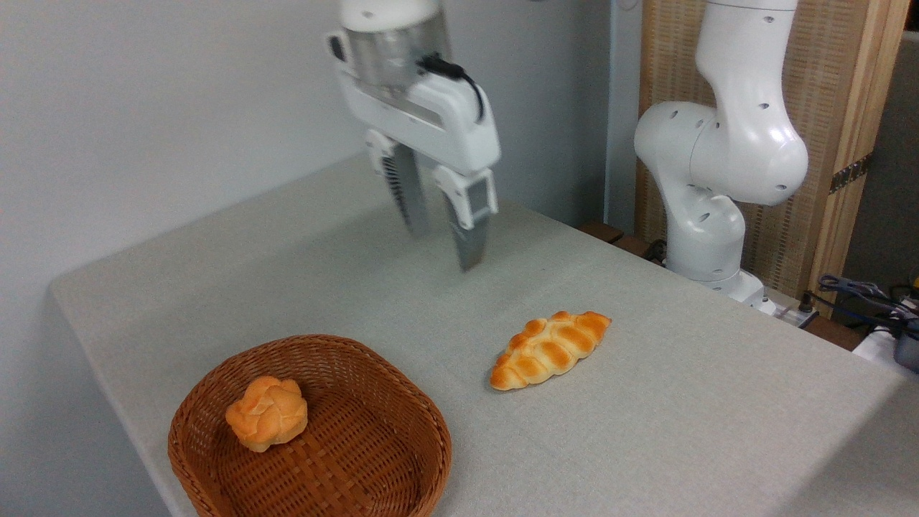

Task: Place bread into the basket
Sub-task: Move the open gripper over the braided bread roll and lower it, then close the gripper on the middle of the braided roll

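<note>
The bread (pixel 549 349), a long braided golden loaf, lies on the grey table right of centre. The brown woven basket (pixel 373 388) sits at the front left, well apart from the loaf. My gripper (pixel 444 248) hangs above the table behind and to the left of the bread, open, with nothing between its fingers. It is slightly blurred.
A small round knotted bun (pixel 266 412) rests in the left part of the basket. The arm's white base (pixel 707 230) stands at the table's far right edge. Cables (pixel 861 291) lie beyond the right edge. A grey wall runs behind the table.
</note>
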{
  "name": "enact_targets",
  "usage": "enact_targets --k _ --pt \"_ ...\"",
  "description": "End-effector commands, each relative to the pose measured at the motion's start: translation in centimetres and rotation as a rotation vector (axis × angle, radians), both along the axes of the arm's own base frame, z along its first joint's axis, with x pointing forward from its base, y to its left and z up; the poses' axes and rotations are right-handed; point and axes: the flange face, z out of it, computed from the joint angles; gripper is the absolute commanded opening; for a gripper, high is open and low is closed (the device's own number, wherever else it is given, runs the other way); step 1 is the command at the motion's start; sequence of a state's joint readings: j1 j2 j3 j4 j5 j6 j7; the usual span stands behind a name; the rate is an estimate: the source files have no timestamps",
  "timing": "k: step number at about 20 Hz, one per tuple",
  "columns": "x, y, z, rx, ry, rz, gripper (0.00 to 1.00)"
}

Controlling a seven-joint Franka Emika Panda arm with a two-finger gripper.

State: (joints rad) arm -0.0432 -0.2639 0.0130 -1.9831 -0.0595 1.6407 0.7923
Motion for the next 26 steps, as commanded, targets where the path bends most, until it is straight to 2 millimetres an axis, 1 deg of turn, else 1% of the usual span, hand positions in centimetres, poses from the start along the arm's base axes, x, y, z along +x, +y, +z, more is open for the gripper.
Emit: enact_targets --k 1,2,3,4,5,7,10,12,14,16,26 --pt "-5.3 3.8 -3.7 -0.037 0.009 -0.006 1.00" --pt "-6.3 4.7 -5.0 -0.052 0.024 -0.006 1.00" --pt "-6.6 4.9 -5.7 -0.055 0.031 -0.018 1.00" --pt "-7.1 5.0 -7.0 -0.043 0.042 -0.051 1.00" --pt "-7.3 5.2 -7.7 -0.029 0.047 -0.063 1.00" --pt "-7.6 5.4 -9.9 0.021 0.055 -0.086 1.00" --pt "-7.6 5.3 -11.7 0.030 0.039 -0.092 1.00" --pt "-8.0 5.1 -13.5 0.029 0.034 -0.095 1.00" --pt "-8.1 4.4 -14.2 0.029 0.035 -0.112 1.00" --pt "-8.2 4.4 -14.8 0.029 0.049 -0.113 1.00" --pt "-8.3 4.2 -15.9 0.030 0.047 -0.123 1.00"
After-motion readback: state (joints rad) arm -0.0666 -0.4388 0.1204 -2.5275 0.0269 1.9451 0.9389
